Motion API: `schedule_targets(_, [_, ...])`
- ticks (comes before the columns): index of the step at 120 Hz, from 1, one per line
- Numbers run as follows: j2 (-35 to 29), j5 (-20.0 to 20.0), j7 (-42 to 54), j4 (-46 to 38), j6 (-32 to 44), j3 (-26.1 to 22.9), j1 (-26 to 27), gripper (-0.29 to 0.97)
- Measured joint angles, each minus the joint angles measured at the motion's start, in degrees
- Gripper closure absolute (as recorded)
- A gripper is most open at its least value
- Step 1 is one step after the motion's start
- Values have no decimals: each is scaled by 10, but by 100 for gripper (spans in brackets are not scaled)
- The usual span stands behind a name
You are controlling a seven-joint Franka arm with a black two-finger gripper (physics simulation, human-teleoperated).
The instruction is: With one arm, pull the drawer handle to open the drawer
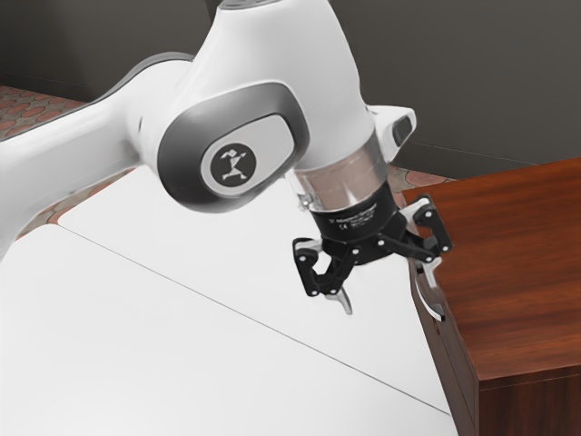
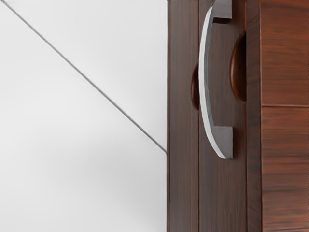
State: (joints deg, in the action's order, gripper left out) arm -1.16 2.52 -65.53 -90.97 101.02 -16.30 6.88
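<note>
A dark wooden cabinet (image 1: 517, 263) stands at the exterior view's right. On its front face a curved silver handle (image 1: 428, 298) is mounted on the drawer front (image 1: 454, 350). My black gripper (image 1: 388, 286) hangs open just in front of that face. One fingertip (image 1: 434, 269) is at the handle's upper end, and the other fingertip (image 1: 344, 303) is over the white floor, away from the cabinet. Nothing sits between the fingers. In the wrist view the handle (image 2: 208, 82) arches off the wooden drawer front (image 2: 183, 159), close under my hand.
A white surface (image 1: 182, 309) with a thin diagonal seam (image 2: 87, 79) spreads out in front of the cabinet. The cabinet's flat top (image 1: 526, 227) is level with my hand. A dark wall stands behind.
</note>
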Motion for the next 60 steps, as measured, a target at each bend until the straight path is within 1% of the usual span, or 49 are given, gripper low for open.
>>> schedule_targets(18, [-15, 8, 23, -12, 11, 4, -10, 0])
schedule_targets(33, [-43, 12, 37, -50, 26, 8, -6, 0])
schedule_targets(60, [-52, 19, 56, -98, 59, 9, -1, 0])
